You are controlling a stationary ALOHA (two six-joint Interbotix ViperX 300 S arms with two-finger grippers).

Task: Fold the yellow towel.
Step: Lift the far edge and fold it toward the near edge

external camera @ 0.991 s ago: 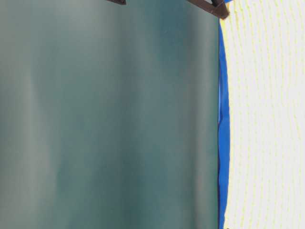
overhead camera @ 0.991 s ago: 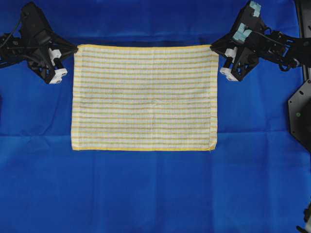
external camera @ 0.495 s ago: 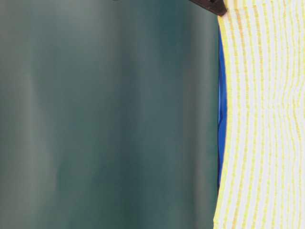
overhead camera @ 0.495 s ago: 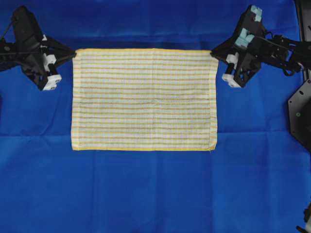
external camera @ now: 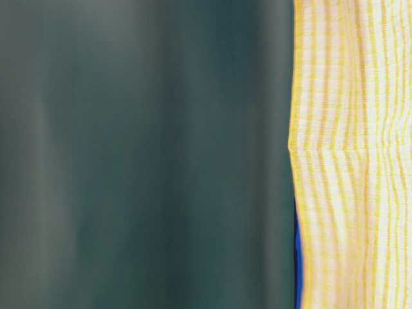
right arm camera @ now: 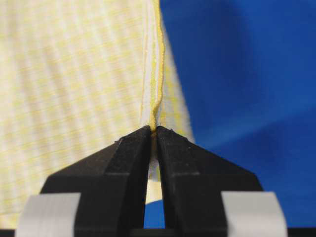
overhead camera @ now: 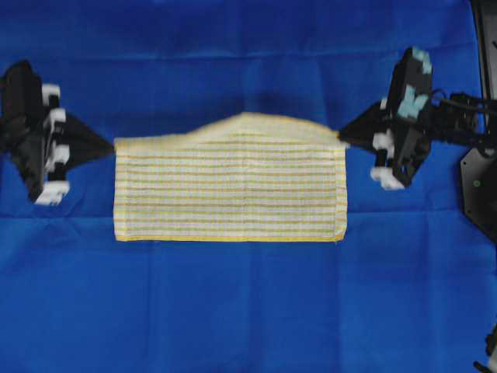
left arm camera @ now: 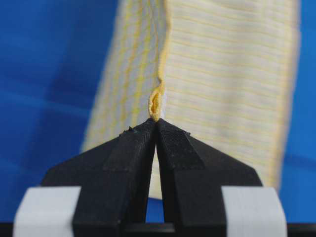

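**Both tools pinch the towel's far corners, far half lifted**

One yellow towel (overhead camera: 230, 194) lies in the middle of the blue cloth (overhead camera: 248, 311) that covers the tabletop. Its near edge rests flat on the cloth, while its far edge is raised and bows upward in the middle, hanging between the two tools. The left tool (overhead camera: 109, 145) sits at the towel's far left corner and the right tool (overhead camera: 342, 137) at its far right corner, each pointing inward toward the towel.

In the left wrist view, the left tool (left arm camera: 156, 123) is clamped tight, its two black fingers (left arm camera: 129, 148) meeting at the tips with the yellow hem of the corner bunched between them. In the right wrist view, the right tool (right arm camera: 153, 130) is likewise pressed closed on the other corner, the hem running straight away from its tips.

The table-level view shows the towel (external camera: 351, 154) hanging as a striped sheet with a crease across it, against a blurred dark green backdrop (external camera: 141, 154).

Counted: one towel, two tools, one blue cloth.
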